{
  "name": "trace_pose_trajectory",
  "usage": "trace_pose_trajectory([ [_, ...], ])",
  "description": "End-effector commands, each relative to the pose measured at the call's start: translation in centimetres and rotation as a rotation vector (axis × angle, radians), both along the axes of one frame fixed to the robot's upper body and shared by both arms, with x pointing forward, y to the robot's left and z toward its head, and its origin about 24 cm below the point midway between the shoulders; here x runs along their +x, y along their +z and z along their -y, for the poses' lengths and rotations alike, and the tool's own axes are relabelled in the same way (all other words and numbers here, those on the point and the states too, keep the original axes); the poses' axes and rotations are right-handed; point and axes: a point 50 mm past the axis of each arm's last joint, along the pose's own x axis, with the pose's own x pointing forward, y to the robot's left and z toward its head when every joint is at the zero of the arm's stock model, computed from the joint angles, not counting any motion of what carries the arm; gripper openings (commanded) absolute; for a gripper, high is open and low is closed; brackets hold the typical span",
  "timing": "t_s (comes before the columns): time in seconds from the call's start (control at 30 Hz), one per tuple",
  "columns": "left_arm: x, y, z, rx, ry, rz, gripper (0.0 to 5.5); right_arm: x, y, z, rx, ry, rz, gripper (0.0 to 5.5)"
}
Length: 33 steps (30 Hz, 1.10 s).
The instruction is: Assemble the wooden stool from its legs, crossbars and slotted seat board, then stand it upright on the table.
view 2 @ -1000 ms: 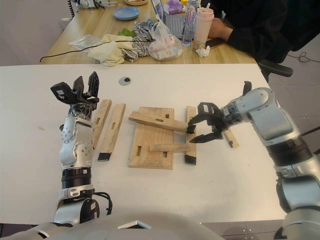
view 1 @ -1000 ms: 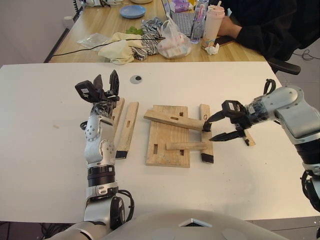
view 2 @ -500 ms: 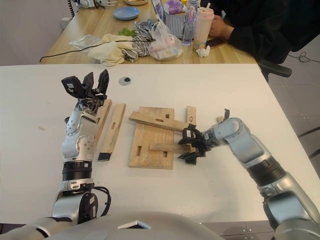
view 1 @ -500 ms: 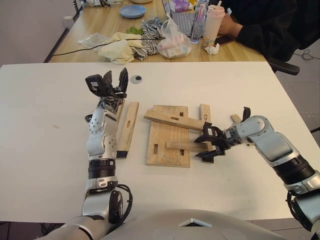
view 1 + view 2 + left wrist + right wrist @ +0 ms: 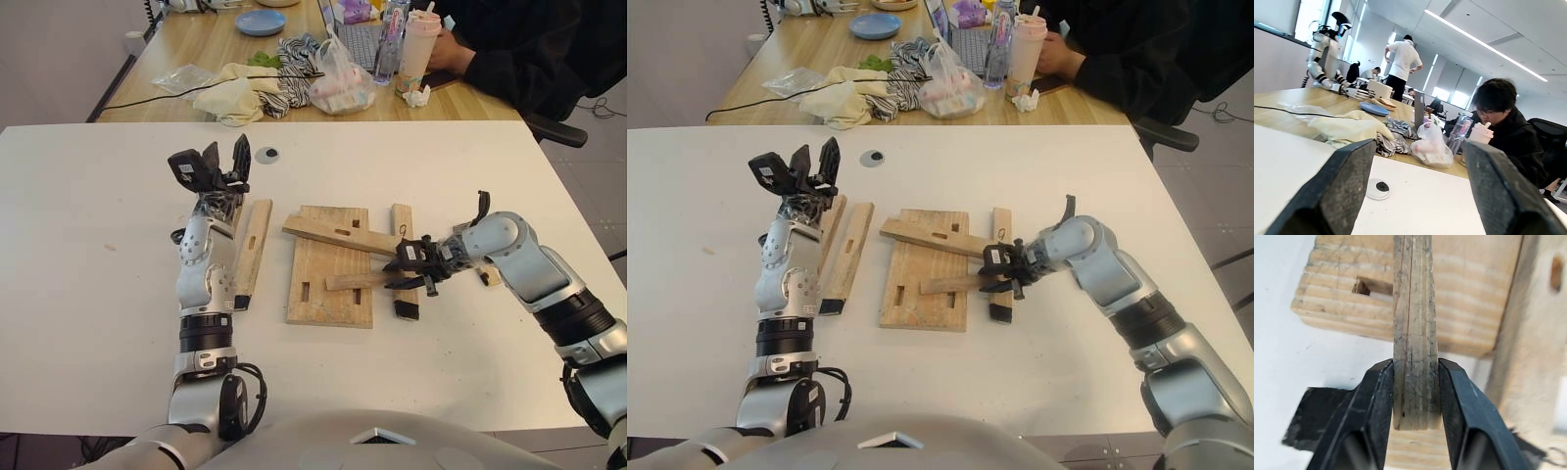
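Risk: right hand (image 5: 402,272) pinches only the very end of the crossbar (image 5: 358,283), which lies on the seat board (image 5: 318,299) mid-bench; on lifting, the bar may pivot, slip out, or knock the slanted bar (image 5: 338,235); right arm low, reaching inward; left hand (image 5: 225,163) up over the legs (image 5: 253,245), toward the bench's far edge, fingers wide.

Cut off: crossbar (image 5: 1413,333) far end. 1 leg (image 5: 831,235) partly behind left arm (image 5: 784,284).
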Motion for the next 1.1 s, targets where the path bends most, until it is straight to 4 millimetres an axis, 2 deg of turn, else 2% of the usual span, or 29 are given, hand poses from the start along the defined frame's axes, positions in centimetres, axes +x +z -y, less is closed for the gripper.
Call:
trace_pose_trajectory([
  [0.03, -0.9, 1.1, 1.3, 0.030, -0.198, 0.013, 3.57, 1.8, 4.6, -0.8, 0.091, 0.091, 0.319, 1.25],
  [0.17, -1.8, 3.2, 3.9, 0.152, -0.510, 0.009, 4.19, 3.5, 8.3, -0.3, 0.026, 0.216, 0.711, 1.25],
  [0.3, -2.2, 5.3, 5.7, 0.282, -0.710, 0.005, 4.70, 5.1, 9.4, -0.4, -0.067, 0.331, 1.016, 1.25],
  [0.43, -1.6, 5.2, 6.7, 0.357, -0.821, -0.100, 5.34, 5.9, 9.4, -0.8, -0.112, 0.408, 1.146, 1.25],
  [0.63, 0.2, 5.2, 7.5, 0.562, -0.921, -0.246, 5.38, 6.3, 9.7, -2.6, -0.140, 0.586, 1.241, 1.25],
  [0.83, 1.7, 5.0, 8.8, 0.580, -0.976, -0.312, 4.56, 6.1, 9.1, -4.1, -0.151, 0.731, 1.242, 1.25],
  [1.1, 2.0, 3.7, 9.4, 0.638, -1.019, -0.412, 3.49, 6.5, 9.1, -4.7, -0.161, 0.755, 1.254, 1.25],
])
